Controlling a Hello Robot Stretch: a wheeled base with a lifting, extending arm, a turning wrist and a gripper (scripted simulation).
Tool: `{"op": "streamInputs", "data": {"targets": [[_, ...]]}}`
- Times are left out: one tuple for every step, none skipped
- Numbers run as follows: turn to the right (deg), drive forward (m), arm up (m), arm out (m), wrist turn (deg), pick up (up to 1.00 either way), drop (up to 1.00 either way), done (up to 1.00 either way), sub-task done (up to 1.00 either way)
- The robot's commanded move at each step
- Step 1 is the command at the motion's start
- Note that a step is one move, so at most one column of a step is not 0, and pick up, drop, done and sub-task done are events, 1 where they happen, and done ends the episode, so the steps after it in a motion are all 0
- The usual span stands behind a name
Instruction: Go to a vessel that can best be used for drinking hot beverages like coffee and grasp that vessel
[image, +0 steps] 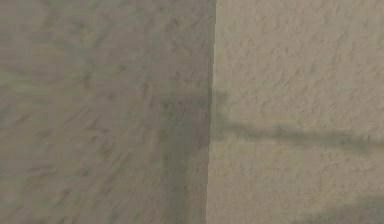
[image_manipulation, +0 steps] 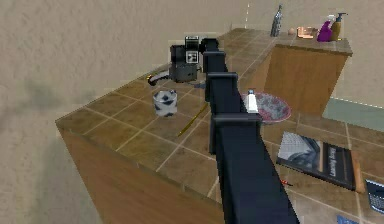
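Working the rig from afar, I had the brown tiled countertop (image_manipulation: 110, 115) in the arm side view, with the dark square arm (image_manipulation: 235, 140) running across it toward twelve o'clock; the gripper (image_manipulation: 165, 72) sat at the bar's far end, at about eleven o'clock from the picture's middle. I could not tell whether it held anything, since the tiles and clutter lay right behind the fingers.

The small white rounded cup with dark markings (image_manipulation: 165, 99) stood on the tiles near the gripper, at its six o'clock; I judged it to be the coffee vessel, though I made out no handle; whether the fingers were over it or beside it I could not settle.

A thin yellow pencil (image_manipulation: 185, 126) lay at the cup's five o'clock; a small white shaker (image_manipulation: 252, 101) and a pink shallow dish (image_manipulation: 275, 108) stood just beside the arm at its three o'clock; a dark flat book (image_manipulation: 315, 158) lay farther toward four o'clock.

My worries were these: a misjudged reach could knock the cup over or push it toward the counter's edge at nine o'clock; a swing toward three o'clock could topple the shaker; the beige plaster wall (image: 300, 80) ahead looked close, so driving forward risked a bump.
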Motion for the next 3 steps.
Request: {"op": "streamInputs", "data": {"targets": [[0.0,0.00,-0.16,0.00,0.0,0.00,0.00,0.00,0.00],[0.0,0.00,0.00,0.00,0.0,1.00,0.00,0.00,0.00],[0.0,0.00,0.10,0.00,0.0,0.00,0.00,0.00,0.00]]}}
